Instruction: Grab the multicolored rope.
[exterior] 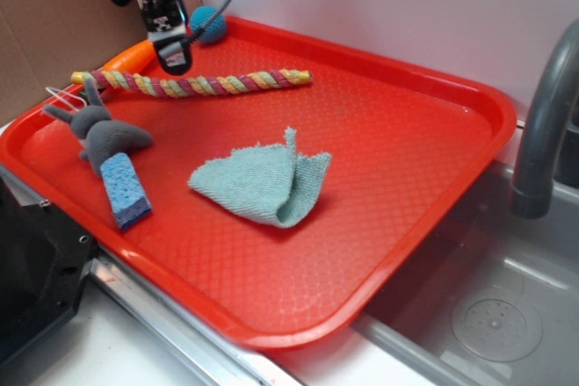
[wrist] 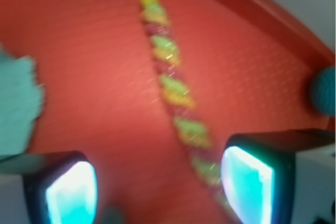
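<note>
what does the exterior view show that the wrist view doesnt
Only the exterior view shows the grey plush toy, blue sponge, orange carrot toy and sink faucet. Only the wrist view shows the open fingers up close, with the rope running between them. Both share the multicolored rope, red tray, teal cloth and teal ball.

The exterior camera looked down from the near side, above the sink edge, across the whole red tray (exterior: pixel 434 178) toward the far wall. The wrist camera sat close over the tray, blurred. Both showed the multicolored rope (exterior: pixel 208 84) (wrist: pixel 173 93).
</note>
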